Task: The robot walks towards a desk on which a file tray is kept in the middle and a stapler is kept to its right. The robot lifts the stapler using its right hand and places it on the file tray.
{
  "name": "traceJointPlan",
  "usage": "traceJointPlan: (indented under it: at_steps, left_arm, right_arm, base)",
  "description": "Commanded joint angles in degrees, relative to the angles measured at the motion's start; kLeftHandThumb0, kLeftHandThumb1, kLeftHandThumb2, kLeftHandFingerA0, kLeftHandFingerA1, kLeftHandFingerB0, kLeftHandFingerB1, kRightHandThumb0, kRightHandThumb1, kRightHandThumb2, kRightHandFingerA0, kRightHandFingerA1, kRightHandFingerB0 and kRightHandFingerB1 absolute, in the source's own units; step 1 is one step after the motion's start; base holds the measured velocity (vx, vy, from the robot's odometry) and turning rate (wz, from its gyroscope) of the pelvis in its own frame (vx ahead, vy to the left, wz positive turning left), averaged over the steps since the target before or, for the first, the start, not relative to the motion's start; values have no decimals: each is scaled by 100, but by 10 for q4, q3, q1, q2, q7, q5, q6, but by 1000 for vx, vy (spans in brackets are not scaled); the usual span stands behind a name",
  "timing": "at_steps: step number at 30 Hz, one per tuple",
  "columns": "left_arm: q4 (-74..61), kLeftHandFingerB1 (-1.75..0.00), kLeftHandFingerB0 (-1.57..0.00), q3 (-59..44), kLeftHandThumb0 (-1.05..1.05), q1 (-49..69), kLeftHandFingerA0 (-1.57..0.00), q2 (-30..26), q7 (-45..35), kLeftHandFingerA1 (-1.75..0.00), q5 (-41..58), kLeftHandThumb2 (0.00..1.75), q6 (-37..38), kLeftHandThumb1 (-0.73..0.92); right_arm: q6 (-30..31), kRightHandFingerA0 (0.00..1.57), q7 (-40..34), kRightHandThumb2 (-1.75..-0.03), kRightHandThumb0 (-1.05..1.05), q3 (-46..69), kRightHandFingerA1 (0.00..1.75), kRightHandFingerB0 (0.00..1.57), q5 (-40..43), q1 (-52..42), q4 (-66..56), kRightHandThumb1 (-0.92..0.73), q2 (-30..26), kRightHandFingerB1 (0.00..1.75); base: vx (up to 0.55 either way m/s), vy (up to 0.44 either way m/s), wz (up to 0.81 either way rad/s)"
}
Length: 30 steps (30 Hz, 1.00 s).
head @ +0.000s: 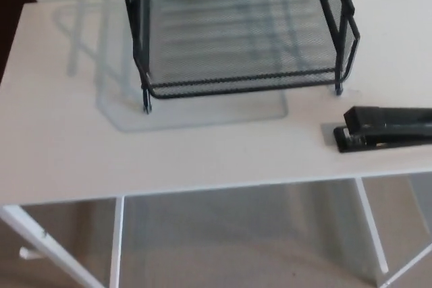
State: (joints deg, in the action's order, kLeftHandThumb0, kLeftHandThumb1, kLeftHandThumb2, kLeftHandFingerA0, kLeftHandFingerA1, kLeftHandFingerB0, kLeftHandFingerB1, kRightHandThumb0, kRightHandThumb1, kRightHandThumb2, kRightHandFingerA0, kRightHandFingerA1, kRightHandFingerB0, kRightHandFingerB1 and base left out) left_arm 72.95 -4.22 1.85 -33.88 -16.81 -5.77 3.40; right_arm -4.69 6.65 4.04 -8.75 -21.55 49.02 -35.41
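Head view, looking down onto the white tabletop (61, 160). Seeing the black wire-mesh file tray (236, 85) standing at twelve o'clock, feet planted on the surface. Spotting the black stapler (388, 126) lying flat at four o'clock from the tray, near its front right foot but not touching, running off the frame edge. Not catching the left hand or the right hand in shot, so unable to tell open or closed. Glimpsing beige floor (236, 247) at six o'clock.
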Motion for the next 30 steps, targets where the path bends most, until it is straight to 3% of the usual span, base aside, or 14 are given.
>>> traceJointPlan:
  at_steps: [1, 2, 5, 6, 9, 10, 18, 19, 20, 21, 22, 25, 26, 30]
  left_arm:
    - [6, -77, -36, 0, -90, -1, -34, -5, 11, -80, -3, 109, -7, 52]
    - [7, -83, -33, 0, -90, 0, -32, -5, 10, -90, -2, 75, -6, 65]
    - [4, -75, -36, 3, -85, 2, -34, -7, 7, -78, -4, 109, 2, 52]
    - [3, -77, -31, 1, -83, 4, -30, -7, 5, -85, -1, 74, 3, 68]
    - [2, -74, -35, -2, -86, 7, -34, -7, 7, -78, 0, 108, 9, 53]
    - [1, -79, -31, 1, -82, 5, -28, -8, 6, -88, -2, 74, 3, 68]
    - [-8, -69, -27, -13, -72, 7, -27, -4, -3, -76, 10, 73, 0, 71]
    - [-8, -76, -39, -15, -87, 7, -34, -3, -1, -78, 11, 106, -1, 46]
    - [-7, -77, -40, -19, -86, 9, -34, -3, -8, -79, 15, 104, 6, 44]
    - [-6, -74, -35, -18, -82, 10, -30, -3, -5, -76, 13, 106, 11, 44]
    - [-5, -81, -34, -20, -81, 9, -28, -3, -5, -88, 14, 80, 10, 58]
    - [-4, -82, -32, -24, -81, 7, -25, -3, -5, -92, 17, 81, 3, 59]
    - [-5, -81, -34, -23, -83, 5, -29, -2, -2, -88, 15, 79, 6, 60]
    - [-8, -84, -32, -22, -83, 7, -28, -2, -7, -95, 15, 82, 12, 59]
  right_arm:
    - [2, 0, 1, -116, -105, 0, 13, 0, -2, -1, 2, -81, -5, 4]
    - [2, 0, 1, -116, -105, 0, 13, 0, -2, -1, 2, -81, -5, 4]
    - [2, 0, 1, -116, -105, 0, 13, 0, -2, -1, 1, -81, -5, 4]
    - [2, 0, 1, -116, -105, 0, 13, 0, -2, -1, 1, -81, -5, 4]
    - [2, 0, 1, -116, -105, 0, 13, 0, -2, -1, 1, -81, -5, 4]
    - [2, 0, 1, -116, -105, 0, 13, 0, -2, -1, 1, -81, -5, 4]
    - [5, 0, 2, -116, -105, 1, 13, 0, -2, 5, -1, -81, -9, 4]
    - [73, 21, -14, -66, -71, 101, 53, 28, 91, -30, -38, -83, 13, 36]
    - [-16, 6, 4, -105, -88, 47, 44, 0, 25, -20, -6, -65, -33, 17]
    - [-50, 16, 24, -64, -80, 69, 36, 0, 52, 16, 53, -84, -18, 11]
    - [-55, 0, 65, -95, -83, 128, 13, 0, 125, 26, 61, -60, 6, 12]
    - [-51, 1, 96, -94, -83, 240, 13, 0, 234, 22, 14, -59, 45, 10]
    - [-25, 7, 113, -62, -71, 267, 32, 0, 255, 43, 24, -75, 38, 18]
    - [-5, 0, 130, -93, -79, 306, 15, 0, 275, 57, 26, -58, 44, 19]
  base:
    - [175, 117, -6]
    - [192, 97, 40]
    - [221, 156, -11]
    - [137, 79, 10]
    - [99, 16, 9]
    - [111, -52, 5]
    - [52, -187, 12]
    - [10, -156, -6]
    - [23, -117, 1]
    - [3, -100, 3]
    - [0, 0, 0]
    - [17, 15, -6]
    - [0, 0, 0]
    - [41, 138, -7]
